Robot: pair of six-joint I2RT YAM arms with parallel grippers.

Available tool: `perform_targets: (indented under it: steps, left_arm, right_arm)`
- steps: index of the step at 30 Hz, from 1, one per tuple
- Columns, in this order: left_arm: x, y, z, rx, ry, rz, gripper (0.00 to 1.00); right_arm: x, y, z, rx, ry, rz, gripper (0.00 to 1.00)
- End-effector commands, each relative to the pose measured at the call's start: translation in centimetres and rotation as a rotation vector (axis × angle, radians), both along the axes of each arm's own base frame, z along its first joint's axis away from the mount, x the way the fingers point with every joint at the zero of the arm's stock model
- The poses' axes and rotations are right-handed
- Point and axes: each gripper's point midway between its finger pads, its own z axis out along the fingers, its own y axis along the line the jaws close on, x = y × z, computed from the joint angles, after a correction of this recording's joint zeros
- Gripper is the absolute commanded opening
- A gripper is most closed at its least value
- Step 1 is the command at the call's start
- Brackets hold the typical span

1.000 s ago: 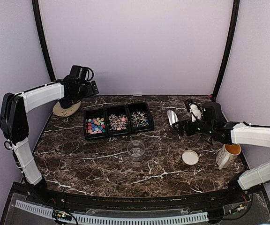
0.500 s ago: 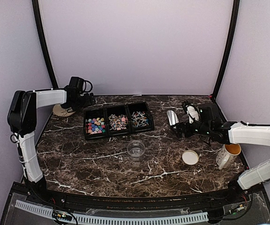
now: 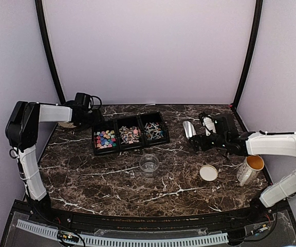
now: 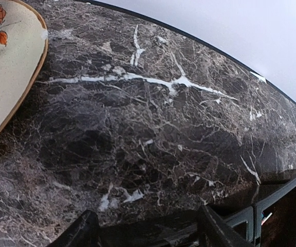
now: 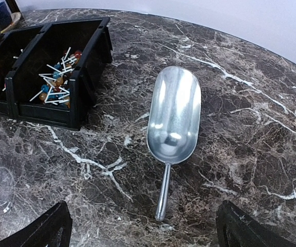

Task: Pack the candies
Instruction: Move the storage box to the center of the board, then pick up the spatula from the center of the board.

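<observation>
Right pincer (image 5: 145, 229) gapes over the metal scoop (image 5: 173, 113); left pincer (image 4: 148, 229) gapes near the cartoon-printed plate (image 4: 9, 77).

The tan plate (image 4: 9, 72) runs off the edge of my left wrist view; from above, the candies (image 3: 105, 138) are small but can be told apart.

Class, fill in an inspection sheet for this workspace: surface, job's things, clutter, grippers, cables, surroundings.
surface: dark marble tabletop, white veins.
job's things: candies sorted in three black bins; clear cup in front of them; metal scoop lying flat.
clutter: round tan lid, mug, cartoon plate at back left.
grippers: left gripper open, low beside the plate; right gripper open, over the scoop's handle, nothing gripped.
cables: black loop at the left wrist.
surroundings: lilac walls, black corner poles.
</observation>
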Motion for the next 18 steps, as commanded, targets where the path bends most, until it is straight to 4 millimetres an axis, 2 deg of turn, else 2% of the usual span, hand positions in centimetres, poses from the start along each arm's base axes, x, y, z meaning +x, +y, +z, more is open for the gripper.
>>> perform_targets:
  steps: [1, 11, 18]
  left_arm:
    - [-3.3, -1.3, -0.6, -0.069, 0.069, -0.032, 0.66]
    - [-6.5, -4.0, 0.0, -0.034, 0.072, -0.060, 0.67]
    - [-7.4, -3.9, 1.5, -0.018, 0.043, -0.039, 0.74]
  right_arm:
    - [0.9, -0.3, -0.2, -0.056, -0.007, -0.041, 0.98]
    - [1.5, -0.7, -2.3, -0.129, 0.051, -0.063, 1.00]
    - [2.2, -0.9, -4.2, -0.189, 0.103, -0.086, 0.97]
